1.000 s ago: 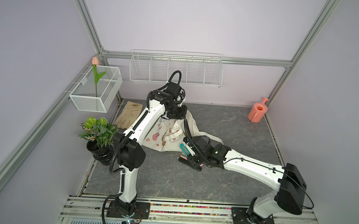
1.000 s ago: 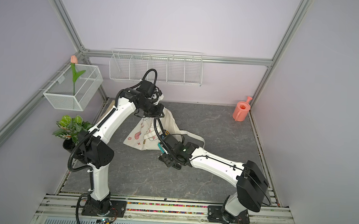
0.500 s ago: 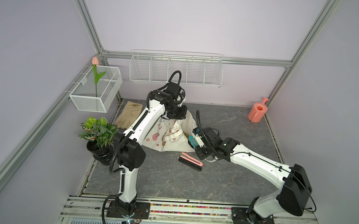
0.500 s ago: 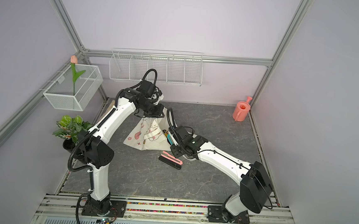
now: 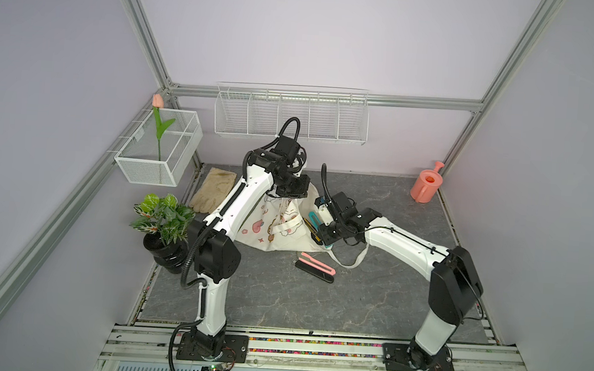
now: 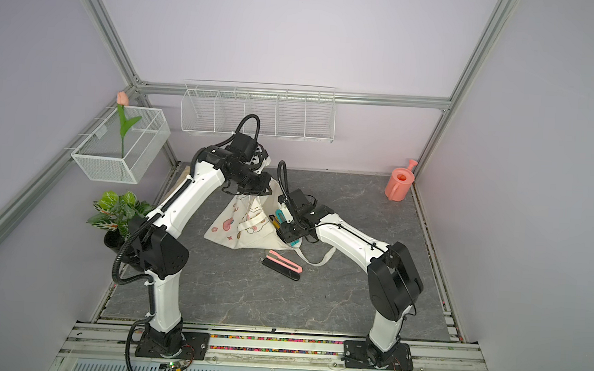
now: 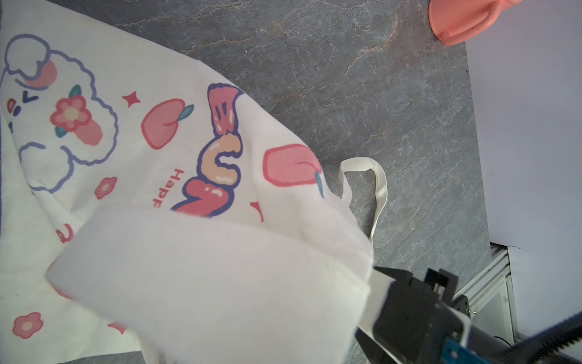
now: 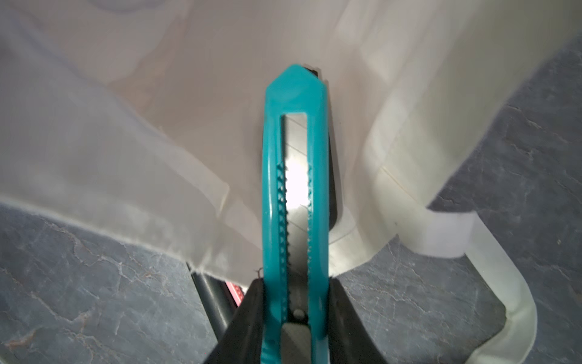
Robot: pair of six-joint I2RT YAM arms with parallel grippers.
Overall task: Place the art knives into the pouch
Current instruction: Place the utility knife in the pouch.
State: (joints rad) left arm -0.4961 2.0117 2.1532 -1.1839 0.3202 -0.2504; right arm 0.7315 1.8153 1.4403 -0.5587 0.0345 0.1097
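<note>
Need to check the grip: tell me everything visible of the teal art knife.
The teal art knife is a slim plastic snap-off cutter: pointed teal nose, toothed slider track, shiny steel blade strip in its slot. The right gripper clamps its rear from both sides. Its nose points into the pouch, over cream cloth.

Baskets [image 5: 146,172] [image 5: 289,121] 2, pouch [image 5: 285,228] 1, teal knife [image 8: 296,104] 1, glove [image 5: 214,189] 1, watering can [image 5: 424,186] 1.

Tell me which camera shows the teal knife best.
The right wrist view: the teal knife fills the frame, clamped in the right gripper, tip against the bag. In both top views the knife is small and partly hidden by that gripper. The left wrist view shows no knife.
</note>
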